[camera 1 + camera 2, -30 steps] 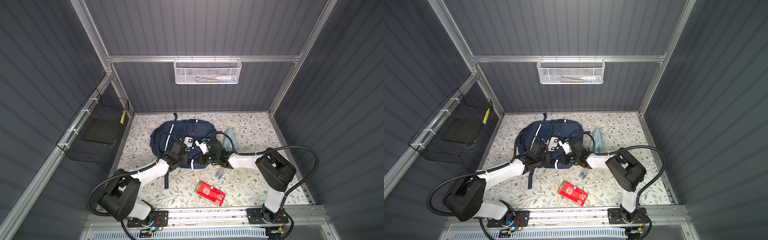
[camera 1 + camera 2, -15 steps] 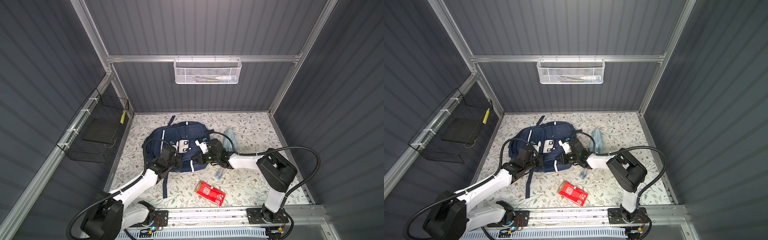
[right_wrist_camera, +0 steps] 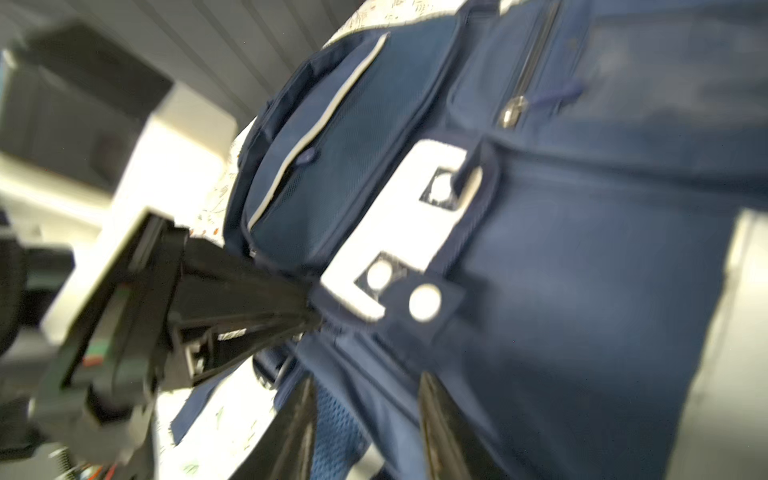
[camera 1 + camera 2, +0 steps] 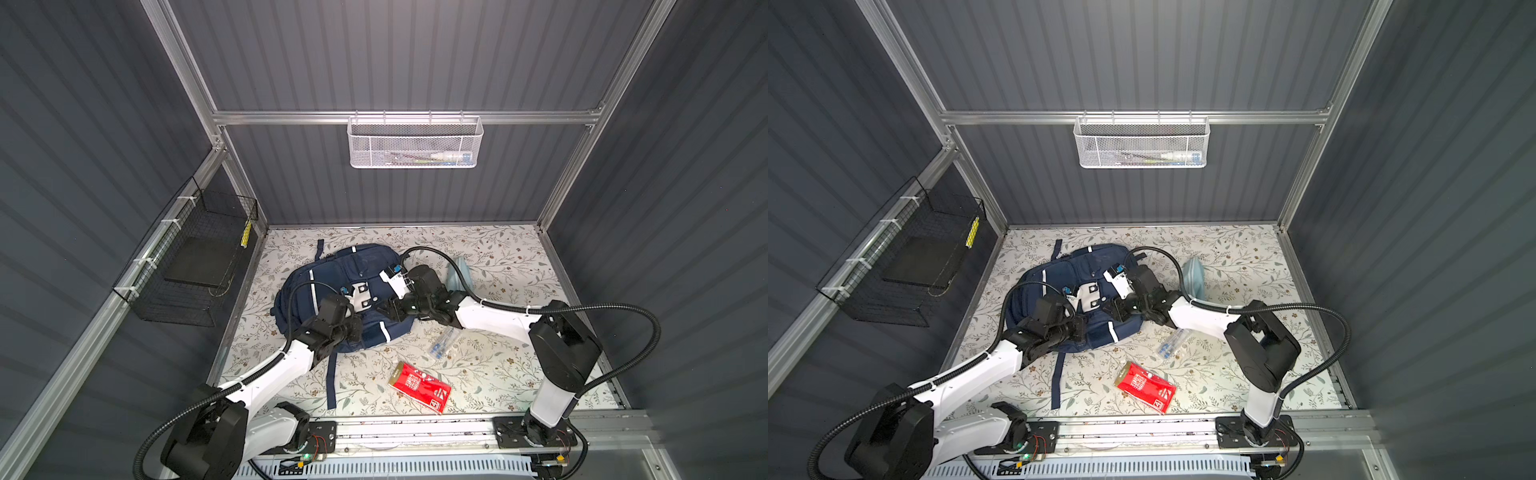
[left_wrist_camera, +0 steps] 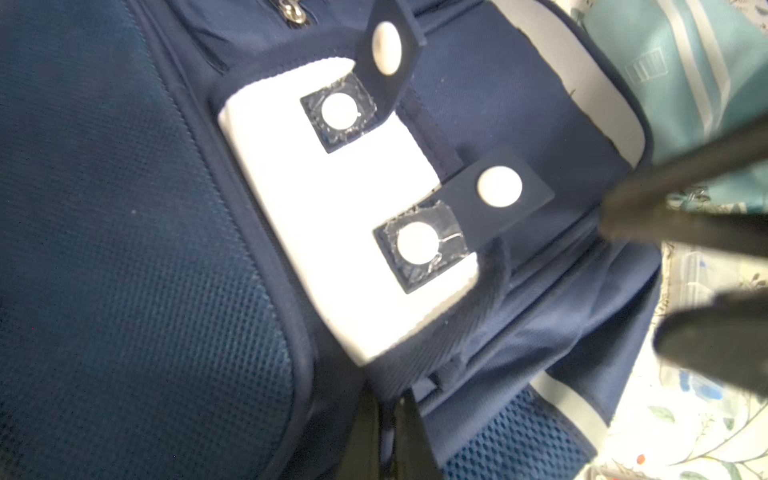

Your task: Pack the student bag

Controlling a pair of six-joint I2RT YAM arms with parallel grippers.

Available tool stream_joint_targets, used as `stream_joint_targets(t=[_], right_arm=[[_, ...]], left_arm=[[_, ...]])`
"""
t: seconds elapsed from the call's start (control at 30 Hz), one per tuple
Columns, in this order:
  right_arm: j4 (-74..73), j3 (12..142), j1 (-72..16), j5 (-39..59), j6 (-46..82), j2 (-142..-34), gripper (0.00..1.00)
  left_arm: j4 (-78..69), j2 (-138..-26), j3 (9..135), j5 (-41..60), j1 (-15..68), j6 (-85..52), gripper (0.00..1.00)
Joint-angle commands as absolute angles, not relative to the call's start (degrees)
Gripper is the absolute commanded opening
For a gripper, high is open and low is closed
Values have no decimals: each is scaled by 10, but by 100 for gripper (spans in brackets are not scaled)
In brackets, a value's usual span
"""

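The student bag (image 4: 299,291) (image 4: 1034,291) lies flat on the floral table, navy with a white patch (image 5: 353,249) that carries two round snaps. My left gripper (image 4: 356,322) (image 4: 1079,328) (image 5: 388,411) is shut on the bag's fabric edge just below that patch; in the right wrist view the left gripper (image 3: 309,316) pinches there. My right gripper (image 4: 384,309) (image 4: 1111,309) (image 3: 368,386) stands open at the bag's lower right side. Its jaws are apart, with a fold of blue fabric and mesh lying between them.
A red packet (image 4: 419,386) and a clear bag of pens (image 4: 442,340) lie in front of the bag. A light-blue pouch (image 4: 459,274) sits behind my right arm. A white mesh basket (image 4: 415,145) hangs on the back wall, a black wire basket (image 4: 199,266) on the left wall.
My left arm has drawn back to the left, dragging the bag that way. My right gripper, shut on the bag before, has opened.
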State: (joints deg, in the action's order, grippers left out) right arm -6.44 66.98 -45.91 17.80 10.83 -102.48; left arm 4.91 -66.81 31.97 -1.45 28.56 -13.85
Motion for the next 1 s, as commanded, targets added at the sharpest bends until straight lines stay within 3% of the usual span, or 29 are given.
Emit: stream_joint_targets(t=[0.0, 0.23, 0.5, 0.6, 0.7, 0.77, 0.87, 0.97], right_arm=[[-2, 716, -461, 106, -18, -1054, 48], [-57, 686, -470, 144, -296, -1073, 52], [-100, 721, -491, 177, -331, -1120, 55], [-83, 757, -491, 172, -315, -1150, 43], [-52, 792, -482, 175, -290, -1167, 12], [-33, 811, -475, 176, -270, -1172, 2], [-1, 835, -462, 173, -235, -1177, 0], [14, 840, -462, 178, -227, -1179, 0]], left_arm=[[50, -657, 346, -12, 284, -114, 0], [66, -640, 352, 14, 284, -108, 0], [53, -635, 348, 51, 284, -114, 0], [65, -632, 352, 68, 284, -103, 0], [74, -619, 351, 76, 284, -94, 0], [70, -606, 345, 81, 284, -91, 0], [50, -581, 328, 101, 284, -85, 0], [28, -562, 304, 116, 284, -88, 7]])
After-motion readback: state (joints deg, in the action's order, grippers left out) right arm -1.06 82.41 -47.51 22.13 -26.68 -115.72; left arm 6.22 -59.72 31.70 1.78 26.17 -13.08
